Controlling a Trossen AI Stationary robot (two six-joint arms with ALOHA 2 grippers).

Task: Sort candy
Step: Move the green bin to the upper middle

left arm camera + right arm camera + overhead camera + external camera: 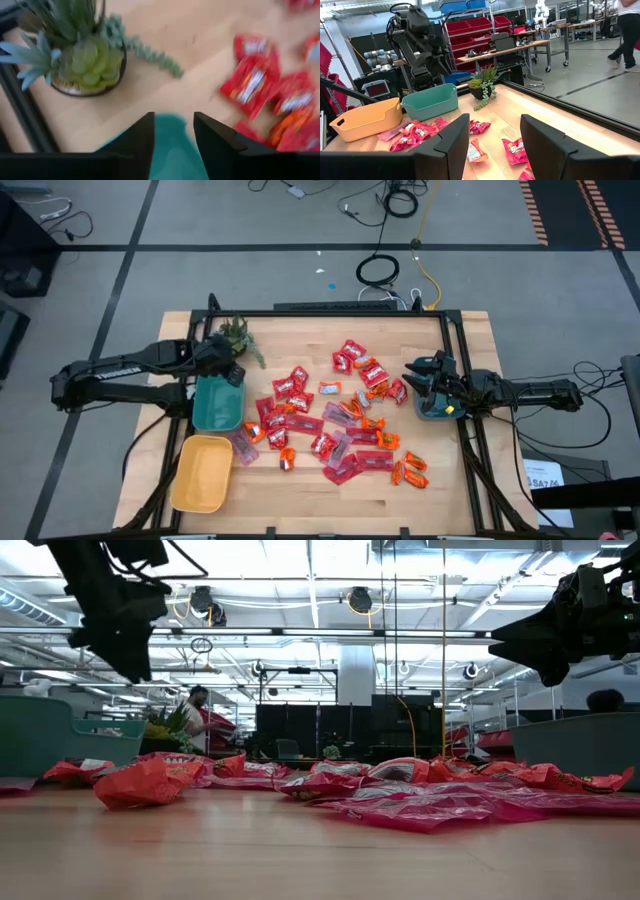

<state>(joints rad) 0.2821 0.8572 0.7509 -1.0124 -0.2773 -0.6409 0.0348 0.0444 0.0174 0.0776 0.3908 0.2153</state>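
Observation:
Many red, pinkish and orange wrapped candy pieces (340,425) lie scattered flat on the middle of the wooden table. My left gripper (234,372) hangs open over the far end of a teal bin (217,405), beside the small potted plant (236,338). In the left wrist view its fingers (173,120) hold nothing, with the teal bin (172,150) showing below the gap. My right gripper (410,377) waits open and level at the table's right side, just past the nearest candy (512,150); nothing sits between its fingers (494,122).
A yellow bin (203,472) stands at the near left, next to the teal one. Another teal bin (434,410) sits under my right arm. A black frame rail (330,312) runs along the table's far edge. Bare wood lies along the near edge.

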